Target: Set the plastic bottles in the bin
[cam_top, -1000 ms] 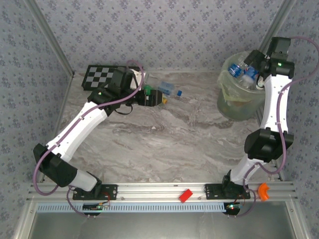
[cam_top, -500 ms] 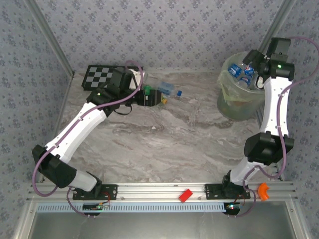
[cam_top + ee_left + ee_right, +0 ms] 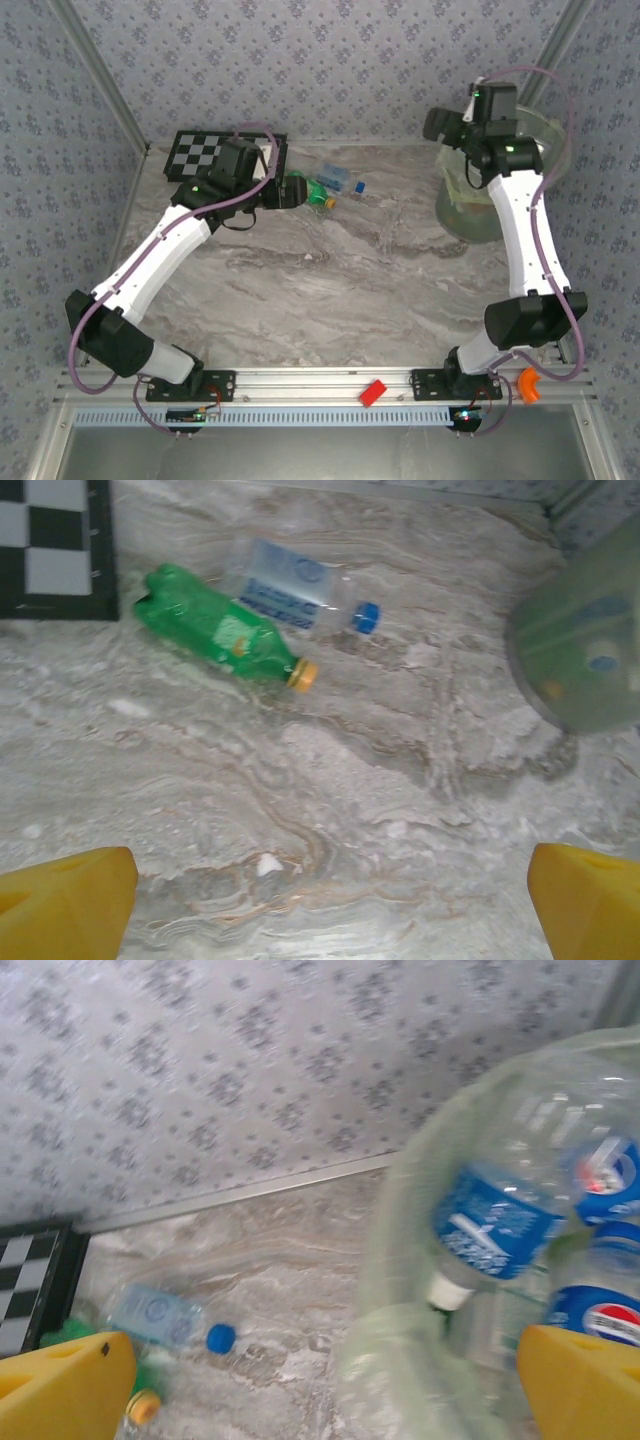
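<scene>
A green bottle (image 3: 215, 630) with an orange cap and a clear bottle (image 3: 290, 585) with a blue cap lie side by side on the marble table near the back wall. My left gripper (image 3: 295, 190) is open just left of the green bottle (image 3: 318, 193) and holds nothing; its yellow fingertips (image 3: 60, 900) stand wide apart. The pale-green bin (image 3: 465, 215) stands at the back right with blue-labelled bottles (image 3: 495, 1220) inside. My right gripper (image 3: 320, 1390) is open and empty, hanging over the bin's left rim (image 3: 400, 1210), turned toward the clear bottle (image 3: 155, 1318).
A black-and-white chequered board (image 3: 200, 153) lies at the back left, beside the green bottle. A small red block (image 3: 373, 391) and an orange piece (image 3: 529, 383) sit on the front rail. Patterned walls close the back and sides.
My right arm has swung left from above the bin's middle to its left rim. My left gripper has drawn back slightly, uncovering the green bottle.
</scene>
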You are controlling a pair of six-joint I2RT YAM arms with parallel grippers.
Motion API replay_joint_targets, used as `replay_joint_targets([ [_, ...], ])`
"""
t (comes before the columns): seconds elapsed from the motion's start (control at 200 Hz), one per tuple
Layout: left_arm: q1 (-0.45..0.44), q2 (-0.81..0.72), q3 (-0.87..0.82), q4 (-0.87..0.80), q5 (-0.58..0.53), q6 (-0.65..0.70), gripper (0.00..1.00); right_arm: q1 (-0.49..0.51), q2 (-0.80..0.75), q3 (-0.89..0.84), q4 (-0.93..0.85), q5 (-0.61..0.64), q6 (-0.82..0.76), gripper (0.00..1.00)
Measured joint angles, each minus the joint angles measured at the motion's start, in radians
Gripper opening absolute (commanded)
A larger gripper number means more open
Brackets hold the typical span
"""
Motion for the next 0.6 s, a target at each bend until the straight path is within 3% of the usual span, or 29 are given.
replay_joint_targets([
  [0.265,0.043,-0.059,-0.07,-0.005,-0.027,-0.04,1.0,0.151,-0.011,-0.105,0.06,0.033,-0.069,1.0],
  [0.6,0.081,-0.126,-0.154,0.013,-0.067,-0.058,1.0,0.23,-0.01,-0.125,0.09,0.093,-0.129,1.0],
])
